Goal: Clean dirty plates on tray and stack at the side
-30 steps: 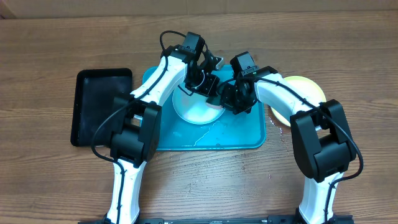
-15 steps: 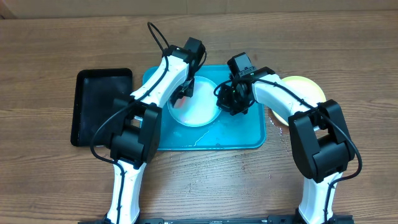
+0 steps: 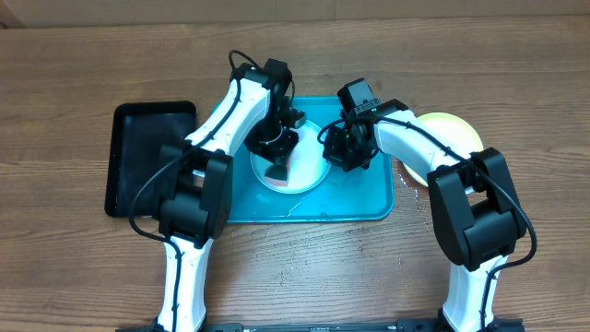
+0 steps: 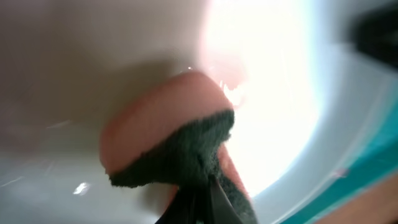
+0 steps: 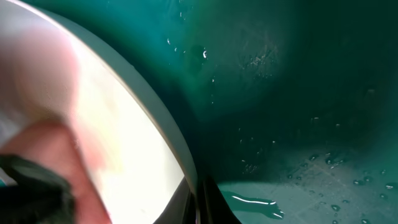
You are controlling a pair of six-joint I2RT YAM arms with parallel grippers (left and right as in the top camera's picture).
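Note:
A white plate (image 3: 309,168) lies on the teal tray (image 3: 369,198). My left gripper (image 3: 277,157) is shut on a pink sponge (image 4: 168,127) with a dark green scouring side, and presses it onto the front left part of the plate (image 4: 74,74). The right gripper (image 3: 334,152) is shut on the plate's right rim (image 5: 163,127), its jaws closed over the edge (image 5: 199,205). A yellow-green plate (image 3: 456,129) rests on the table right of the tray, partly under my right arm. The sponge (image 5: 43,155) shows blurred at the left of the right wrist view.
A narrower black tray (image 3: 147,157) lies left of the teal one. Water drops and a small puddle (image 5: 255,202) wet the teal tray floor (image 5: 292,93). Wooden table all round.
My left gripper has moved across the white plate to its front left part with the sponge. The right gripper has kept its hold on the rim.

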